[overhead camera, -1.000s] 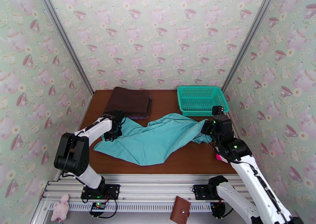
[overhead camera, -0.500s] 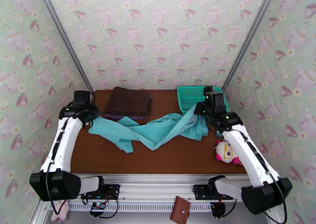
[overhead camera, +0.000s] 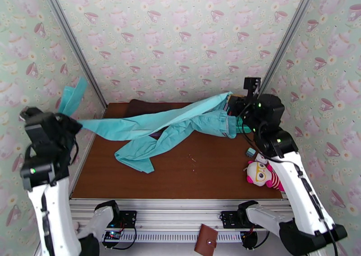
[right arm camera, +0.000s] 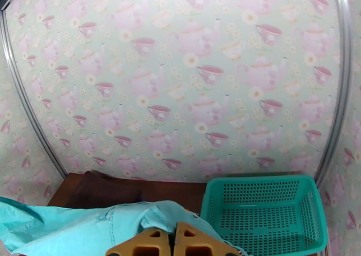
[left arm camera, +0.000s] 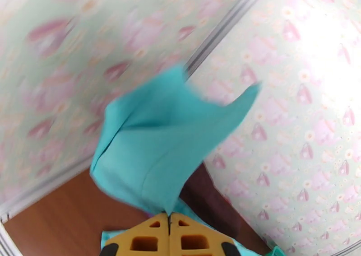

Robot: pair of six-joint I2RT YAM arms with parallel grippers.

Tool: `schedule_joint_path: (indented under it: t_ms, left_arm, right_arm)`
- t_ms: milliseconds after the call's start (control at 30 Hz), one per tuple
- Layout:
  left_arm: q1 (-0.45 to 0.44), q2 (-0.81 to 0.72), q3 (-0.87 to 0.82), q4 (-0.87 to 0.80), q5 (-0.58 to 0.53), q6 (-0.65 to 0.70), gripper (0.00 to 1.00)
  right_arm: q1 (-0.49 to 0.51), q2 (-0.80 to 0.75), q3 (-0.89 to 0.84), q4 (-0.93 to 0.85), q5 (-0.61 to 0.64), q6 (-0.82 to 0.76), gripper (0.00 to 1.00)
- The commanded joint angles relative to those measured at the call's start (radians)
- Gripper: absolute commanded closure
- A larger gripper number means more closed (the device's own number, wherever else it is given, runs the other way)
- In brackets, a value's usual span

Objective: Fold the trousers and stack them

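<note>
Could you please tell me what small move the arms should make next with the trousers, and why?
Probably lower both tools together: the left tool and right tool are shut on opposite ends of the trousers, stretched above the table, one leg drooping onto it, so laying them down taut should flatten them for folding.

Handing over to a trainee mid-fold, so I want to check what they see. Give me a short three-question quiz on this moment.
1. True or false: the trousers are already folded into a neat stack.
2. Which jaws are shut on the cloth? A left jaws; B right jaws; C both.
3. Which end of the trousers do the right jaws hold?
Key: 1 false, they hang stretched between the raised jaws; 2 C; 3 the waist end.
</note>
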Motion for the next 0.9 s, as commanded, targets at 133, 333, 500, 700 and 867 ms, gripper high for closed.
schedule_joint_path:
  t_ms: [133,333,500,700,867]
  left_arm:
    - [-0.042,-0.175,-0.678,0.068,0.15,-0.274,1.0]
    - [-0.042,-0.154,-0.696,0.034,0.092,-0.221,1.0]
    - [-0.03,-0.178,-0.702,0.021,0.052,-0.213,1.0]
    - [0.106,-0.179,-0.663,-0.018,0.03,-0.165,0.99]
    - [0.217,-0.154,-0.676,0.018,0.136,-0.113,0.98]
  right_arm:
    - [-0.002,-0.261,-0.426,-0.157,0.219,0.204,1.0]
    - [-0.002,-0.361,-0.468,-0.274,0.338,0.2,1.0]
    - [-0.002,-0.405,-0.442,-0.282,0.381,0.158,1.0]
    - [-0.002,-0.379,-0.334,-0.34,0.417,0.141,1.0]
    - [-0.002,-0.424,-0.319,-0.409,0.589,0.133,1.0]
